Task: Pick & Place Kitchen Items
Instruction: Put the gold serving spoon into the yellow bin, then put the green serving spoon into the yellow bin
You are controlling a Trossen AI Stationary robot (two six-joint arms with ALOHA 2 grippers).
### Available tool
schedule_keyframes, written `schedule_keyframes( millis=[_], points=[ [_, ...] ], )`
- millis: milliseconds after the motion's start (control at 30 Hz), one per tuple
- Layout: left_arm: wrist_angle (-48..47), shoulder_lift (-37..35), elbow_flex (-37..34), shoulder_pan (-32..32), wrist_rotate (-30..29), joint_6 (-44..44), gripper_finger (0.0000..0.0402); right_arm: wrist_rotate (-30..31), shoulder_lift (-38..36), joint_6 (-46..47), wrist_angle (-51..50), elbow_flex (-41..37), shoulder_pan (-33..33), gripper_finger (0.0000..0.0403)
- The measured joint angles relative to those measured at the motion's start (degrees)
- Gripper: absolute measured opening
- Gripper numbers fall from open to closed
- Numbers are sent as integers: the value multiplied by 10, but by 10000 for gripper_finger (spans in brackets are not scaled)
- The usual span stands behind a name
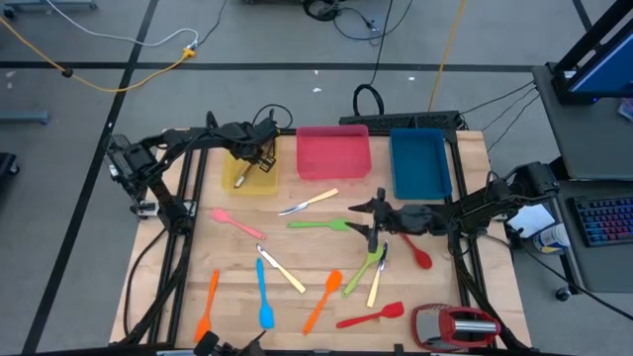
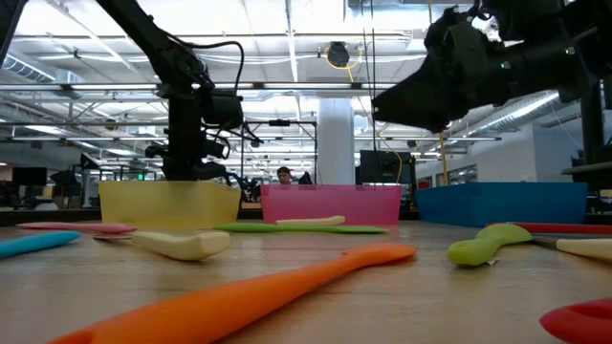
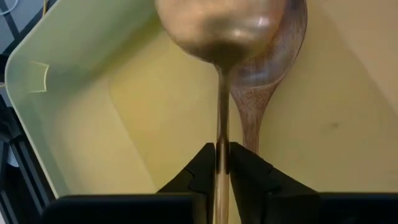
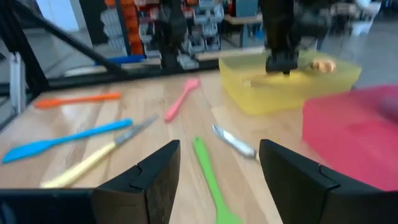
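Note:
My left gripper (image 1: 252, 155) hangs over the yellow tray (image 1: 237, 180) at the table's far left, shut on a metal spoon (image 3: 217, 28). A wooden spoon (image 3: 267, 81) lies on the tray floor beneath it. My right gripper (image 1: 362, 210) is open and hovers above the middle of the table, near the green spatula (image 1: 321, 224), which shows between its fingers in the right wrist view (image 4: 208, 171). Spread flat on the wood are a pink spatula (image 1: 235, 222), a knife (image 1: 307, 205), a blue spatula (image 1: 264, 292), orange spatulas (image 1: 323, 300), a red spatula (image 1: 371, 315) and spoons. My left gripper pinches the metal spoon's thin handle (image 3: 222, 134) between its two fingers (image 3: 202, 168), coming from above and pointing down into the yellow tray. The handle runs along the fingers. The spoon's bowl (image 3: 217, 28) hangs below, over the wooden spoon; whether it touches the tray I cannot tell.
A pink tray (image 1: 333, 151) and a blue tray (image 1: 419, 163) stand along the far edge beside the yellow one. A bulky red-and-silver gadget (image 1: 455, 324) sits at the near right corner. A cream-handled knife (image 1: 282, 269), a green spoon (image 1: 364, 272) and a red spoon (image 1: 417, 252) lie below the right gripper.

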Motion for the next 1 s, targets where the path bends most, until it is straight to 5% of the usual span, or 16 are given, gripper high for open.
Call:
schedule_keyframes(
  millis=[200,567,733,1000],
  points=[
    [0,0,0,0,0,12,85,-7,0,9,-56,0,0,212],
    [-2,-11,2,-11,0,30,87,-170,0,-19,-56,0,0,212],
    [-5,-52,3,-31,0,30,87,-242,0,-18,-64,1,3,212],
    [-1,-157,3,-71,0,24,88,-269,2,-35,-187,70,55,212]
  ],
)
